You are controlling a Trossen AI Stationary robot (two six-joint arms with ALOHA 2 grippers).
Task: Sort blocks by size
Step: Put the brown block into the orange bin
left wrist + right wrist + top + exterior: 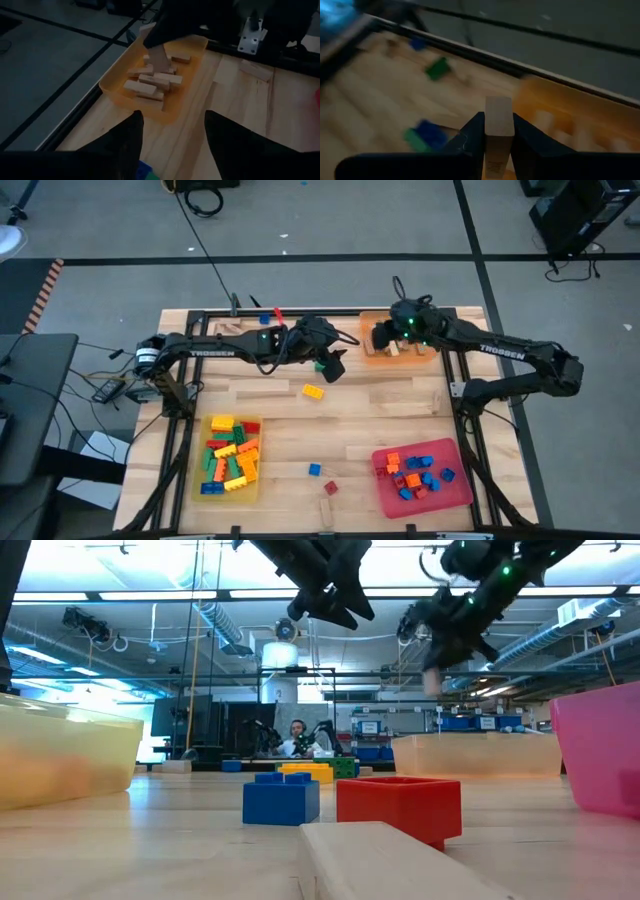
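- White lettering reading TROSSEN runs along both dark forearms in the high view.
- The bench [380, 410] is pale wood planking on a black frame; grey floor with dark seams surrounds it.
- Across the bench at table level lies a workshop with ceiling ducts, strip lights, shelves and a seated person [297, 737].
- The right pincer [498, 131] is clamped on a tan wooden block [498, 120], upright over the orange tray [372, 352] at 1 o'clock on the bench.
- The left pincer [172, 131] hangs at 12 o'clock, its fingers apart and empty.
- Wooden blocks [150, 82] lie in the orange tray.
- The yellow tray [197, 465] at 8 o'clock holds larger bricks; the red tray [455, 492] at 4 o'clock holds small ones.
- A yellow brick [313, 391], blue brick [314, 470] and red brick [330, 487] lie loose mid-bench.
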